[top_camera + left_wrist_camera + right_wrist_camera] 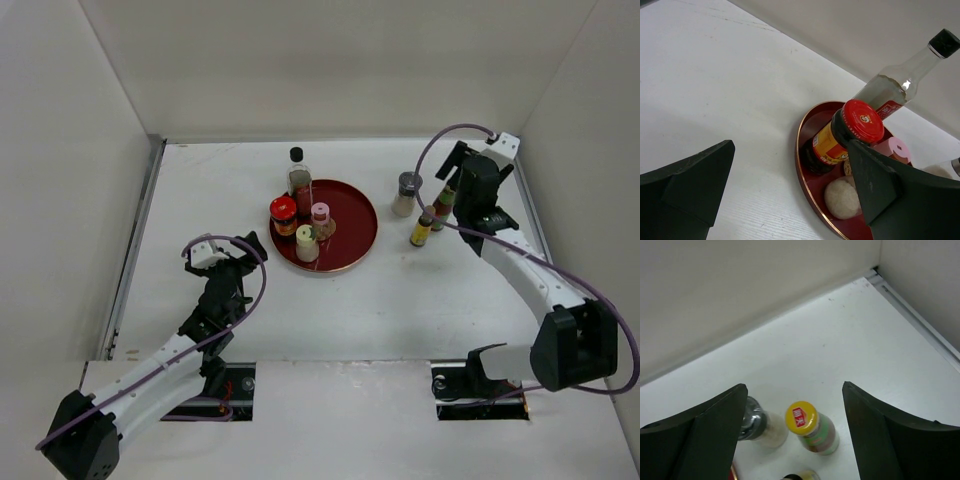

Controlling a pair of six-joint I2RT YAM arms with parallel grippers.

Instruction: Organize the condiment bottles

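A dark-red plate [352,243] holds a tall clear black-capped bottle [298,175], a red-capped jar [283,215], a pink-capped bottle [320,216] and a cream-capped bottle [306,243]. To its right on the table stand a grey-capped jar [406,193], an orange-capped bottle [424,228] and a yellow-capped bottle [442,207]. My right gripper [452,190] is open and hovers over the yellow-capped bottle [806,422], with the grey-capped jar [756,421] by its left finger. My left gripper [246,254] is open and empty, well above the table beside the plate's left rim [801,150], facing the red-capped jar [860,122].
White walls enclose the table at the back, left and right. A metal strip [135,240] runs along the left edge. The right wall's corner [880,275] lies close behind the right-hand bottles.
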